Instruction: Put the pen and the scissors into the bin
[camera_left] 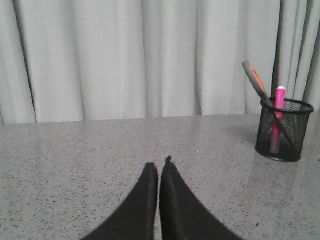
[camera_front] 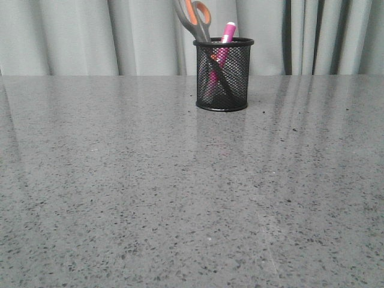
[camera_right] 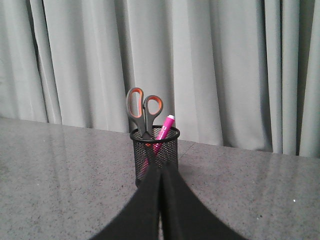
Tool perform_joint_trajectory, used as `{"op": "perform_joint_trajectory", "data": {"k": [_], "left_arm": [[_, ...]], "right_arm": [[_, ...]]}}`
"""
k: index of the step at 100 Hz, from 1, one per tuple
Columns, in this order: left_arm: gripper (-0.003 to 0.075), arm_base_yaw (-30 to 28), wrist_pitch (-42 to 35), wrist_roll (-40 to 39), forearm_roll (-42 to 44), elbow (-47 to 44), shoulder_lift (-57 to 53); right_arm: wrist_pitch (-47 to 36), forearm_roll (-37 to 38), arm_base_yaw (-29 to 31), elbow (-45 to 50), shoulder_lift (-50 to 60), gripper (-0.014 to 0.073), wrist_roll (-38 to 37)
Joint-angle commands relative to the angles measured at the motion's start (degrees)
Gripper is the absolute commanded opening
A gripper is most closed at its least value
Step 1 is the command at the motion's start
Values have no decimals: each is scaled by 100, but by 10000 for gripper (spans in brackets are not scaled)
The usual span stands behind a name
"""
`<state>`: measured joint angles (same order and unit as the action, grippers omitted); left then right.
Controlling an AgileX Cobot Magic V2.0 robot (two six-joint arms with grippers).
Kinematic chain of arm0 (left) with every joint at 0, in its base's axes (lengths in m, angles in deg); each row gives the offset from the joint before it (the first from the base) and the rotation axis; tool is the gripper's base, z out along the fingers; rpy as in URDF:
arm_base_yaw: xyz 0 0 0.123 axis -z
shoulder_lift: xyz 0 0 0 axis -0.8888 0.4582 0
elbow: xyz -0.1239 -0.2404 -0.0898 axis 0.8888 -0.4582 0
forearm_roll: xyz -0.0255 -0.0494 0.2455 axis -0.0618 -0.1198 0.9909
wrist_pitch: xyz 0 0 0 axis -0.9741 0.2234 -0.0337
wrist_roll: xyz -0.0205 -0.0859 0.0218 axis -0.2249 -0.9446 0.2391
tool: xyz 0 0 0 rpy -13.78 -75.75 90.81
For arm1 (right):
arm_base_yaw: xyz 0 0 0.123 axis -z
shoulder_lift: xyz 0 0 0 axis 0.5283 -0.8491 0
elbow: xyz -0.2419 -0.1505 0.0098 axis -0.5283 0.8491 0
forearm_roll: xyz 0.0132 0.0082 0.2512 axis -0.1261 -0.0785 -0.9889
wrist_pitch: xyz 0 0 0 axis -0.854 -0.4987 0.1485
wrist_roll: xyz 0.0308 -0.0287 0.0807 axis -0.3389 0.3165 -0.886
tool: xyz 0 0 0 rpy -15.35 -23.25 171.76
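The black mesh bin (camera_front: pixel 222 75) stands upright at the far middle of the grey table. The scissors (camera_front: pixel 195 18) stand in it, handles up, beside the pink pen (camera_front: pixel 226 35). In the left wrist view the bin (camera_left: pixel 283 130) is far off to one side, with the scissors (camera_left: pixel 256 80) and pen (camera_left: pixel 279 100) in it. My left gripper (camera_left: pixel 160 164) is shut and empty above the table. In the right wrist view the bin (camera_right: pixel 154 150), scissors (camera_right: pixel 143 107) and pen (camera_right: pixel 165 126) sit straight ahead. My right gripper (camera_right: pixel 161 170) is shut and empty, short of the bin.
The grey speckled table (camera_front: pixel 180 198) stretches from the front edge to a pale pleated curtain (camera_front: pixel 90 36) behind the bin. Neither arm shows in the front view.
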<state>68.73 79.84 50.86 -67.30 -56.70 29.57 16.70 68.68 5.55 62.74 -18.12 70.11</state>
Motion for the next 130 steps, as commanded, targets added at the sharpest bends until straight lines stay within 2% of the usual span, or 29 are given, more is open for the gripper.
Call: {"op": "perform_joint_trajectory", "data": {"k": [1, 17, 116, 121, 130], "left_arm": [[-19, -15, -300, -5, -297, 18, -386], [-19, -15, -233, -5, -274, 30, -470], [-19, -15, -244, -5, -429, 30, -470], [-19, -15, -255, -5, -315, 30, -470], [-19, -15, -228, -148, 512, 30, -470]], "right_arm": [[-186, -1, 29, 57, 322, -64, 62], [-31, -20, 29, 190, 603, -64, 62], [-42, -20, 29, 199, 603, -70, 62], [-42, -20, 29, 199, 603, -70, 62], [-42, -20, 29, 199, 603, -70, 62]]}}
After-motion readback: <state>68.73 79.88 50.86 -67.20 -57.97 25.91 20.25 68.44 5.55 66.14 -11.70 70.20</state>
